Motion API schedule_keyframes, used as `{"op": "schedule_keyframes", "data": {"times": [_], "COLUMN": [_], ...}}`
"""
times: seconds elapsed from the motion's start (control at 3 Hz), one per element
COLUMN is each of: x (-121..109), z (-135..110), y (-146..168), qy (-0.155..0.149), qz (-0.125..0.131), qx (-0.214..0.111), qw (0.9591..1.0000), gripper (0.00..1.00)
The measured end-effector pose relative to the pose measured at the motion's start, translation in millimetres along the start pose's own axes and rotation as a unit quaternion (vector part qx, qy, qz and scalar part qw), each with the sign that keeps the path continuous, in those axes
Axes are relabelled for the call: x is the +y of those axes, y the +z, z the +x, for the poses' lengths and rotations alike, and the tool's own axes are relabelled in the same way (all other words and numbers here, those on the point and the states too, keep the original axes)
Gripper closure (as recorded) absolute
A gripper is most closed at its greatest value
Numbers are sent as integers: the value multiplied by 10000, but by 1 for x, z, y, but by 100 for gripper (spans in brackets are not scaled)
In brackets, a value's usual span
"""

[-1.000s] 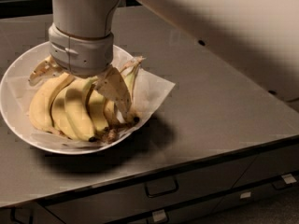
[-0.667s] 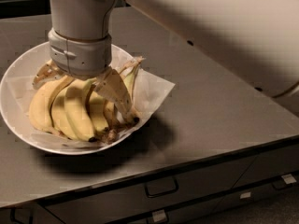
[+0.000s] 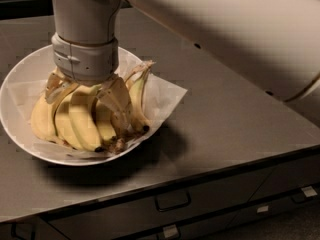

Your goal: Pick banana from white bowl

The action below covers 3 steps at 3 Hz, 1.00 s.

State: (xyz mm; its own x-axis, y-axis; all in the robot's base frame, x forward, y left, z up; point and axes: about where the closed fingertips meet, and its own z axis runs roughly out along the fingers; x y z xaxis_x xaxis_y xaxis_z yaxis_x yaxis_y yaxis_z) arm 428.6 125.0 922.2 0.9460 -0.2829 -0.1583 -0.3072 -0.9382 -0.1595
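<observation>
A wide, shallow white bowl (image 3: 20, 129) lined with crinkled white paper (image 3: 165, 96) sits on the grey counter at the left. A bunch of yellow bananas (image 3: 80, 121) lies in it, tips toward the front. My gripper (image 3: 85, 116) comes straight down from the grey wrist into the bowl. Its translucent fingers (image 3: 116, 101) are spread wide and straddle several bananas of the bunch. One more banana (image 3: 136, 99) lies just right of the right finger. The bananas' stem ends are hidden under the wrist.
The grey counter (image 3: 235, 119) stretches to the right of the bowl. Its front edge runs above drawers with handles (image 3: 172, 201). My thick white arm (image 3: 240, 29) crosses the upper right of the view.
The arm's upper section has swung lower across the upper right. The gripper stays over the bananas at about the same spot, fingers a little closer together.
</observation>
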Motion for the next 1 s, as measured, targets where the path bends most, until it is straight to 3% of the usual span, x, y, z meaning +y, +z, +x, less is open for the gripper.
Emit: {"op": "schedule_keyframes", "data": {"times": [0.33,1.0], "x": [0,0], "z": [0,0], "y": [0,0], "qy": [0,0], "qz": [0,0], "qx": [0,0], "qw": [10000,10000], "gripper": [32,39]}}
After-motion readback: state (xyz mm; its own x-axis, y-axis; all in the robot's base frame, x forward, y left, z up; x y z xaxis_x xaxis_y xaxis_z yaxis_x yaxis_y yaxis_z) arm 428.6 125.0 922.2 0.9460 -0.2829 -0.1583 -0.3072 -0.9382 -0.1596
